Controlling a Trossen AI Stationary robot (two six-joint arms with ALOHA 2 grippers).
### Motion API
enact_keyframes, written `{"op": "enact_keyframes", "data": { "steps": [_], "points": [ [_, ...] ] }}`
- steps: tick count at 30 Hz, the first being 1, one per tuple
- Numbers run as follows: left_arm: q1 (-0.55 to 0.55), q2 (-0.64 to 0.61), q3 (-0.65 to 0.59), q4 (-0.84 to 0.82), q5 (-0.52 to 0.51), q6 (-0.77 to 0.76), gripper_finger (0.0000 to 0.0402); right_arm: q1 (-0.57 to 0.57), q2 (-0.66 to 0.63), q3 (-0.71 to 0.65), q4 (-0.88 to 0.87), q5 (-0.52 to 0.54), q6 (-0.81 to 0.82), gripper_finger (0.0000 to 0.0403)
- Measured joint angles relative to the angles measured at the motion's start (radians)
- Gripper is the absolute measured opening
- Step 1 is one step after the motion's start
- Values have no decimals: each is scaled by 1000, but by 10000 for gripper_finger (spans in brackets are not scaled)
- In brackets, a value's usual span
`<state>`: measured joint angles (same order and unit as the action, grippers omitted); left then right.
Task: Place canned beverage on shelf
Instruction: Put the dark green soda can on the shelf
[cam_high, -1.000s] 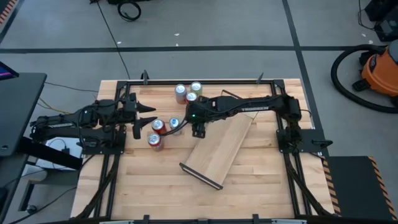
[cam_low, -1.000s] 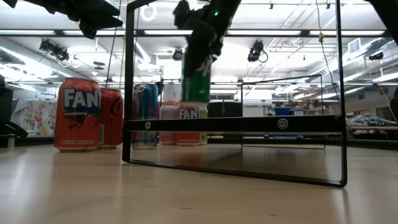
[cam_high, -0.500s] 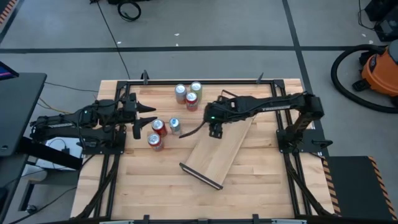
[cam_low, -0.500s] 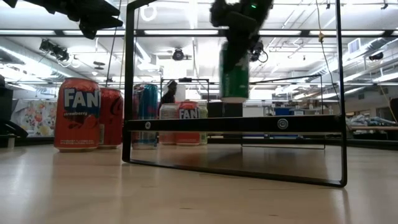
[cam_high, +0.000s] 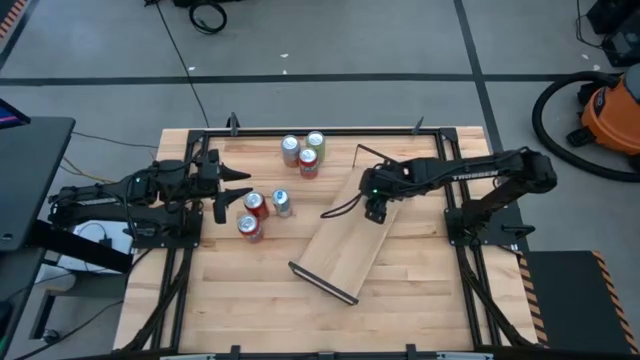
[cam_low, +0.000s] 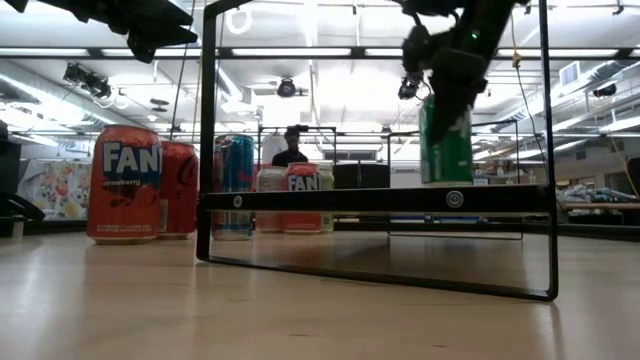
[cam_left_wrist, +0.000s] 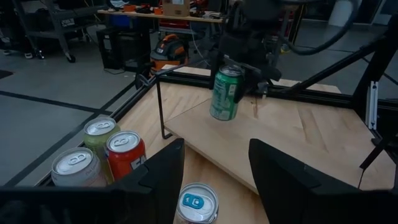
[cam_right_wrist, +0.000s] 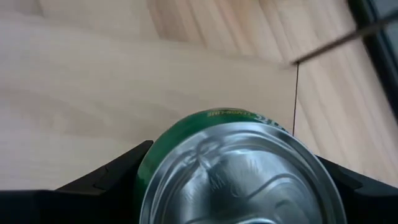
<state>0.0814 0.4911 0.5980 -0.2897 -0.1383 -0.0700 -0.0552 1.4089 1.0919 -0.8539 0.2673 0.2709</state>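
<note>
My right gripper (cam_high: 375, 208) is shut on a green can (cam_low: 446, 140) over the far part of the shelf (cam_high: 350, 245). The shelf is a light-wood plank lying slantwise on the table, with a black wire frame (cam_high: 322, 282) at its near end. The can also shows in the left wrist view (cam_left_wrist: 225, 93) and the right wrist view (cam_right_wrist: 239, 162). My left gripper (cam_high: 235, 190) is open and empty at the table's left, beside a cluster of three cans (cam_high: 255, 203). My right gripper pinches the green can's side wall (cam_right_wrist: 146, 180) between its two fingers (cam_right_wrist: 106, 180), near the can's top. The fingers come from above, pointing down. The can hangs slightly tilted, top up, lifted clear a little above the plank (cam_left_wrist: 298, 137).
Three more cans (cam_high: 308, 160) stand at the table's far middle. A blue-topped can (cam_left_wrist: 198, 204) and two red ones stand between my left gripper and the shelf. Black rails (cam_high: 300, 130) edge the table. A person (cam_low: 290, 145) stands in the room behind.
My right gripper has carried the green can toward the table's right edge, from beside the can cluster to over the shelf's far part. The can has stayed top up and clear of the table.
</note>
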Motion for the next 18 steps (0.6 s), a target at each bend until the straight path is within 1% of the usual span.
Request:
{"op": "enact_keyframes", "data": {
  "steps": [4, 8, 13, 15, 18],
  "points": [
    [0, 0, 0, 0, 0, 0, 192, -31, -30, -54, 1, -54, -1, 318],
    [0, 0, 0, 0, 0, 3, 192, -72, -69, -107, 9, -75, -16, 318],
    [0, 0, 0, 1, -1, 7, 192, -120, -98, -143, 112, -92, -66, 318],
    [0, 0, 0, 1, -5, 7, 192, -137, -90, -142, 156, -110, -92, 318],
    [0, 0, 0, 2, -30, 7, 192, -161, -64, -141, 226, -110, -132, 318]
  ]
}}
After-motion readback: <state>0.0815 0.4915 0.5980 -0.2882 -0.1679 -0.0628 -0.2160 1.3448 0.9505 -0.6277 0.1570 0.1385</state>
